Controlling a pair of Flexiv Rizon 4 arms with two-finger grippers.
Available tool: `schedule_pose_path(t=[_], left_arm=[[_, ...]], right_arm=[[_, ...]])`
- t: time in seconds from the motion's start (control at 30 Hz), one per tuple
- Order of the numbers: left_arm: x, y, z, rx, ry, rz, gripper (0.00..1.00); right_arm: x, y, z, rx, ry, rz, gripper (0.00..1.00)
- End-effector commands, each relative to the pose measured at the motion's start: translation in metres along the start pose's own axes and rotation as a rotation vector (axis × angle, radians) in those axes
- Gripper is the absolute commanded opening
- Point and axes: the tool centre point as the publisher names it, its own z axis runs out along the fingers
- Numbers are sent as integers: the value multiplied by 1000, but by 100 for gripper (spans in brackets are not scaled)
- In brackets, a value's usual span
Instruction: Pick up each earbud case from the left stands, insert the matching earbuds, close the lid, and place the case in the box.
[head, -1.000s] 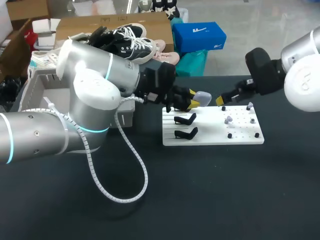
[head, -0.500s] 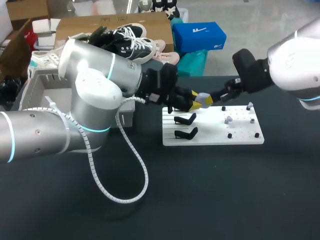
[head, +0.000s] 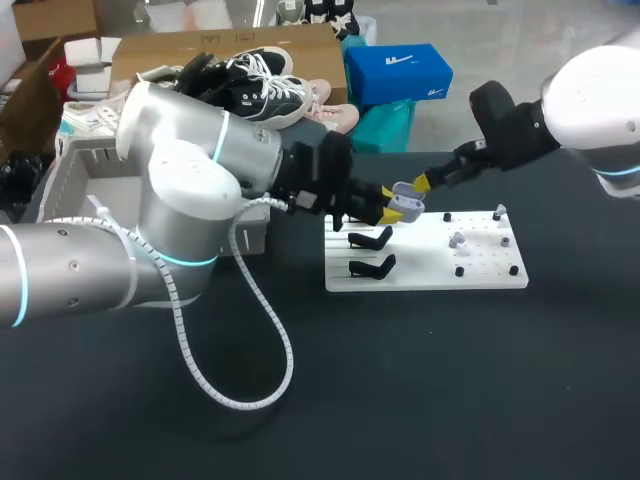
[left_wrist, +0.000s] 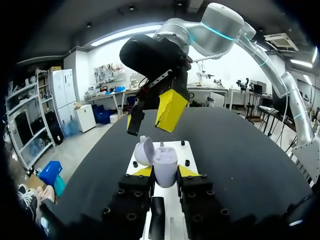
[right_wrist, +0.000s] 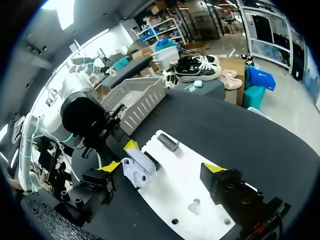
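1. Head view: high and to the rear, looking down over the whole black tabletop (head: 450, 380);
2. Left wrist view: low, looking out along its own fingers (left_wrist: 187, 171), very near the earbud case (left_wrist: 165, 167), facing the right arm (left_wrist: 210, 25);
3. Right wrist view: looks back across the white board (right_wrist: 175, 165) at the left arm (right_wrist: 80, 115); all three share case and board.

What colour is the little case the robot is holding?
Pale lilac-grey. The case shows best in the left wrist view.
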Motion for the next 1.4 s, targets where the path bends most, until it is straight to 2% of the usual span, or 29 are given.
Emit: schedule_pose_path(t=[0.03,0.3,0.5,0.83,1.23,1.4], left_arm=[[5,1,-4,-23,-36,-5,0],[-8,5,-20,-75,-151,71,0],[-22,6,-20,-52,-227,148,0],[-23,22,-4,10,-288,176,0],[-26,26,3,20,-312,174,0],[-26,26,3,20,-312,174,0]], right_arm=[[3,3,-18,51,2,-14,100],[11,-14,-66,168,-1,-13,100],[24,-26,-88,223,-9,23,100],[44,-42,-91,255,11,80,100],[52,-47,-89,258,19,103,100],[53,-52,-85,285,54,102,100]])
